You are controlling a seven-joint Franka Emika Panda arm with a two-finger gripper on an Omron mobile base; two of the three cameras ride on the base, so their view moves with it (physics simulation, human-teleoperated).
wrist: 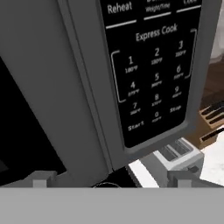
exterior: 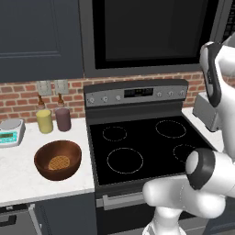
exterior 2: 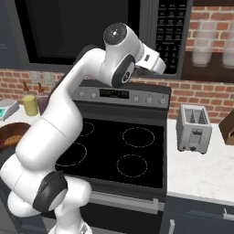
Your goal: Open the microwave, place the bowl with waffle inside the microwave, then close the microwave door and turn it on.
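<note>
The microwave hangs above the stove, and its door with the black glass window is shut. My gripper is raised close to the front of the microwave, open and holding nothing. One fingertip sits below the door's grey edge, the other below the keypad. In the right base view my hand is at the lower left of the keypad strip. The reddish-brown bowl stands on the counter left of the stove with the waffle inside it.
A black-topped stove lies below the microwave. A yellow bottle, a maroon bottle and a kitchen scale stand behind the bowl. A toaster and a knife block are on the right counter.
</note>
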